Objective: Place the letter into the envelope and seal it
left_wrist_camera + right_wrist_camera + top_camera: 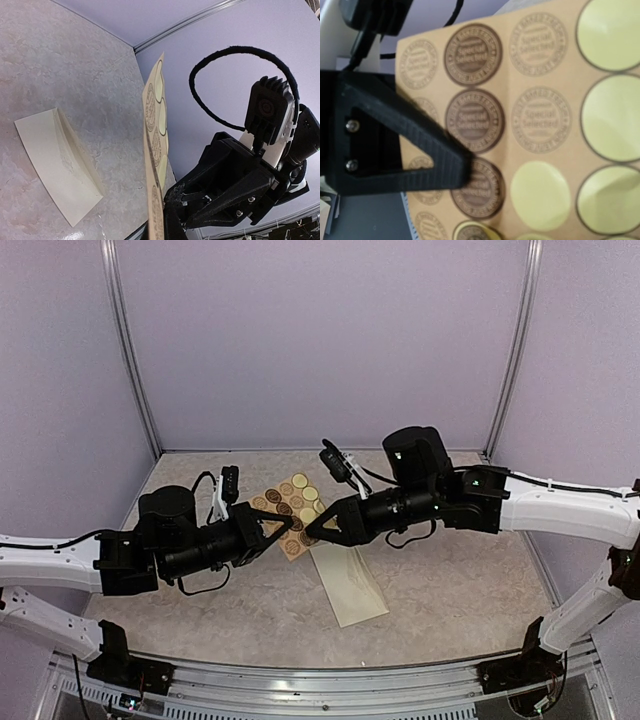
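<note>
The pale, mottled desk (470, 580) carries the envelope (350, 585), which lies flat on the near side of the sticker card (293, 502). Its long axis runs on a slant, with one short end toward the card and the other pointing away to the near right. The card is held up off the desk, tilted. The left end effector (288, 524) is clenched on the card's left edge. The right end effector (312, 532) sits at the card's right side, but I cannot tell if it grips.
</note>
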Robot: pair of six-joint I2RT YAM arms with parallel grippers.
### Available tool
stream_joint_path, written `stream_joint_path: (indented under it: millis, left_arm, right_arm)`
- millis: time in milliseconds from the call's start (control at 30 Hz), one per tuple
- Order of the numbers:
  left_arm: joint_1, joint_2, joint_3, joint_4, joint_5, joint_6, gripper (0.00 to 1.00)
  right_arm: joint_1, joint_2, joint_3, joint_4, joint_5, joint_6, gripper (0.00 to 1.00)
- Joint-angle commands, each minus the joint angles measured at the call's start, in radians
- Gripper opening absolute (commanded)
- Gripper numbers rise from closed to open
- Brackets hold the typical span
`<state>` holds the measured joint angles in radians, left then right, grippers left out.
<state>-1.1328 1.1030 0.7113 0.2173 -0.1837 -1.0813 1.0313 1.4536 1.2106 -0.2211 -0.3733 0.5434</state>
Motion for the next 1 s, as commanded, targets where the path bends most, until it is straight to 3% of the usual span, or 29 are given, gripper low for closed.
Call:
stream_joint_path:
  millis: [0,533,967]
  left_arm:
    - [0.001,-0.019,-0.003,0.027,0.007,0.007,0.0]
    - [-0.001,-0.017,-0.004,0.028,0.005,0.005,0.0]
    - [-0.002,-0.005,0.008,-0.021,-0.018,-0.009,0.0]
  right_arm:
    - [0.005,0.011,0.001,-0.004,-0.01,0.0,0.25]
    - [0.006,0.028,0.004,0.017,-0.05,0.003,0.0]
    - [0.006,0.021,-0.006,0.052,-0.086,-0.002,0.0]
